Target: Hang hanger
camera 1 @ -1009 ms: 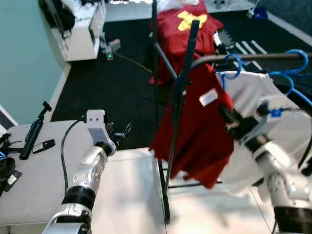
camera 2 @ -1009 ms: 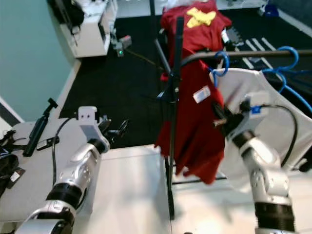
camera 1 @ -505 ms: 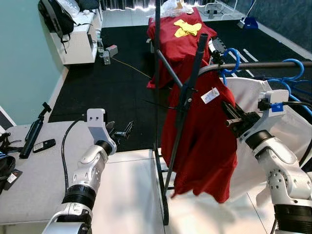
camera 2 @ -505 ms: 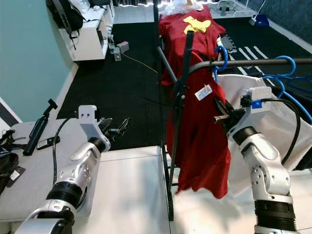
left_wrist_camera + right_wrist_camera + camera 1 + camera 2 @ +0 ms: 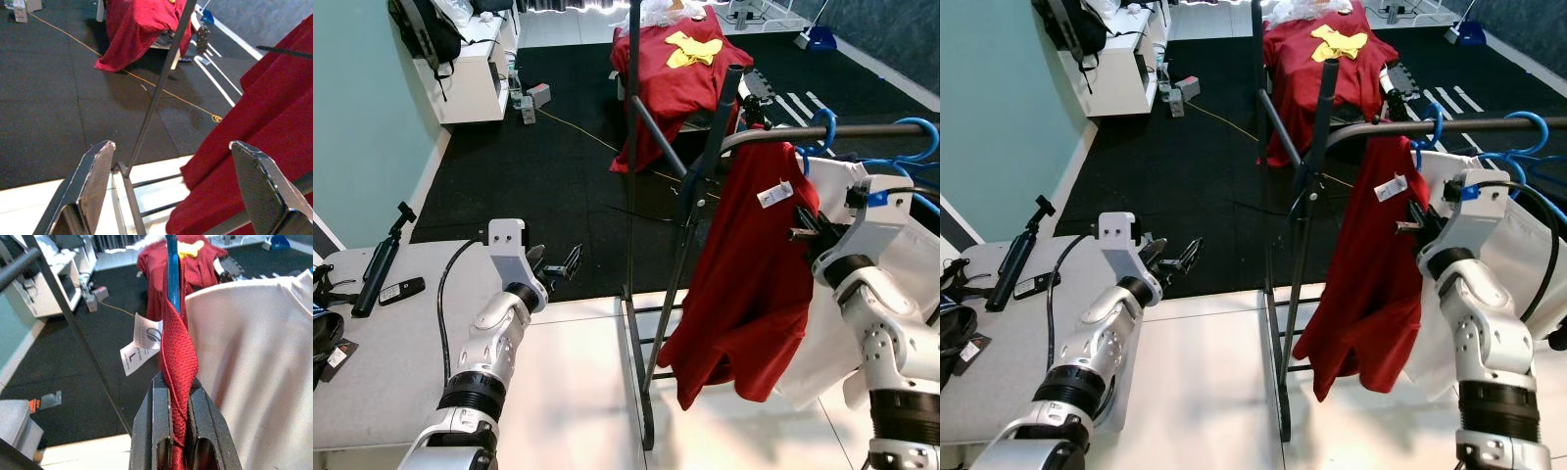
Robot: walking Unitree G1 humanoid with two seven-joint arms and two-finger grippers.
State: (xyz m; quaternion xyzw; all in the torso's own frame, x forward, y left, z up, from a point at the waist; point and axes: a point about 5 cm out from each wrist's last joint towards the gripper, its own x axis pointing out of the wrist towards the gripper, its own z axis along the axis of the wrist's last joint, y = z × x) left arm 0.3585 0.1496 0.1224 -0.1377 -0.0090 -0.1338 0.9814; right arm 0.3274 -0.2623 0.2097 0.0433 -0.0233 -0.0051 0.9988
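Observation:
A red shirt (image 5: 754,274) hangs on a blue hanger whose hook (image 5: 822,125) curves over the dark rail (image 5: 871,129) of the clothes rack. My right gripper (image 5: 808,233) is shut on the shirt's shoulder just below that hook. In the right wrist view its fingers (image 5: 151,431) pinch the red fabric (image 5: 178,357), and the blue hanger (image 5: 172,279) rises above them. My left gripper (image 5: 560,266) is held open over the grey table's edge, left of the rack. Its two fingers (image 5: 88,181) stand wide apart with nothing between them.
A white shirt (image 5: 1528,255) on another blue hanger (image 5: 915,127) hangs right beside the red one. The rack's upright pole (image 5: 690,206) stands between my arms. The grey table (image 5: 391,372) holds a black stick (image 5: 382,259) and a phone (image 5: 399,290). A red-draped chair (image 5: 671,69) is behind.
My right gripper has carried the red shirt and its hanger to the right along the rail, closer to the white shirt, and the hem has swung. The left arm stayed put.

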